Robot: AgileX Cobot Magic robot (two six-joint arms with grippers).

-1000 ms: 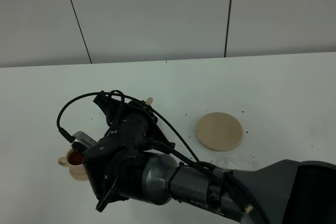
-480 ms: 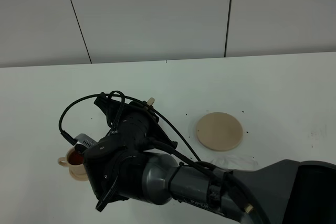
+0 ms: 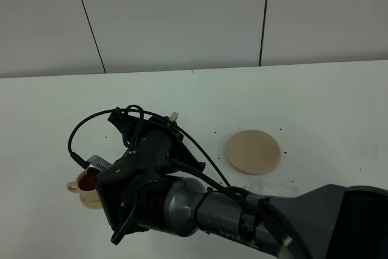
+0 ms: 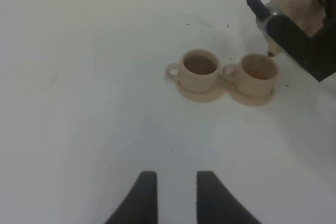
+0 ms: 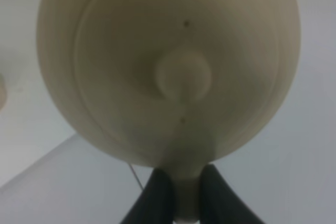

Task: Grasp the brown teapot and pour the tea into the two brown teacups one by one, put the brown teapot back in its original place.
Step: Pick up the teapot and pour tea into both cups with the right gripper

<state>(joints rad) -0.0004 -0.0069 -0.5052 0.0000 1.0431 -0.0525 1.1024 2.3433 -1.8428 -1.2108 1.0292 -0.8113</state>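
The brown teapot [image 4: 295, 4] hangs tilted, its spout [image 4: 270, 52] just over the rim of one of the two brown teacups [image 4: 258, 72]. That cup holds reddish tea. The other teacup [image 4: 199, 68] stands beside it, also on a saucer and also with tea in it. In the right wrist view the teapot [image 5: 168, 61] fills the picture, and my right gripper [image 5: 184, 195] is shut on its handle. My left gripper [image 4: 176, 195] is open and holds nothing, well short of the cups. From above, one teacup [image 3: 83, 185] shows; the arm hides the other.
The flat tan disc [image 3: 253, 151] of the original place lies bare on the white table [image 3: 327, 101], right of the middle. The right arm [image 3: 182, 204] reaches across to the left and covers much of the front of the table.
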